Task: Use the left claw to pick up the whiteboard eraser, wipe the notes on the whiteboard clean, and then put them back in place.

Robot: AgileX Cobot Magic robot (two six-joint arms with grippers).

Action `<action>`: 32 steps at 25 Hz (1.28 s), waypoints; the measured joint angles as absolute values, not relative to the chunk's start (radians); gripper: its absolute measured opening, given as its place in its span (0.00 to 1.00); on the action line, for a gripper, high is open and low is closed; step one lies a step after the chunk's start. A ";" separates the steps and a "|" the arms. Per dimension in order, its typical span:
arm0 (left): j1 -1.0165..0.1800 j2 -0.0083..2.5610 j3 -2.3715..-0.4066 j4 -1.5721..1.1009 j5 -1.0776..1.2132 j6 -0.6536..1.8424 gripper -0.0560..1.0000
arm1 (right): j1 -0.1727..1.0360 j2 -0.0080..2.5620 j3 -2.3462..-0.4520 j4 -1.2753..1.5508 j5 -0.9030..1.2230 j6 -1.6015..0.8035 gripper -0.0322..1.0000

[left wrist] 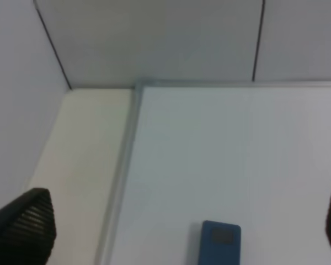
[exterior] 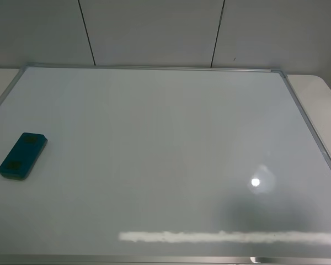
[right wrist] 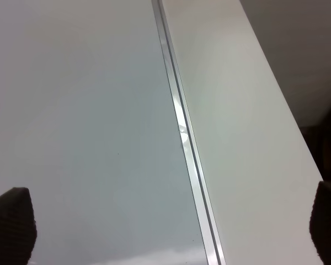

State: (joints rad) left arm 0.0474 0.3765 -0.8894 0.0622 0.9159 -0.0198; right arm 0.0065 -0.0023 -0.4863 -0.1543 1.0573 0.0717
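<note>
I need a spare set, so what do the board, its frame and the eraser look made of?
The whiteboard looks like glossy coated panel: it mirrors a lamp glare. Its frame seems to be brushed silver metal, likely aluminium. The whiteboard eraser looks like matte teal plastic with two dark patches; its wiping face is hidden.

Far wall [exterior: 154, 33]: pale grey panels split by two thin dark vertical seams. Cream table [exterior: 314, 88] shows at left and right edges. Overhead light glares as a bright spot near right.
</note>
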 joint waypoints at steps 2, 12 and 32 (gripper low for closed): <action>0.047 0.296 -0.888 0.063 0.961 -0.020 0.99 | 0.006 -0.002 -0.486 -0.154 1.057 0.072 0.99; 0.047 0.024 -0.888 0.067 1.166 -0.020 0.99 | 0.006 -0.002 -0.486 -0.154 1.057 0.072 0.99; 0.047 -0.006 -0.600 0.069 1.204 -0.016 0.99 | 0.006 -0.002 -0.486 -0.154 1.057 0.072 0.99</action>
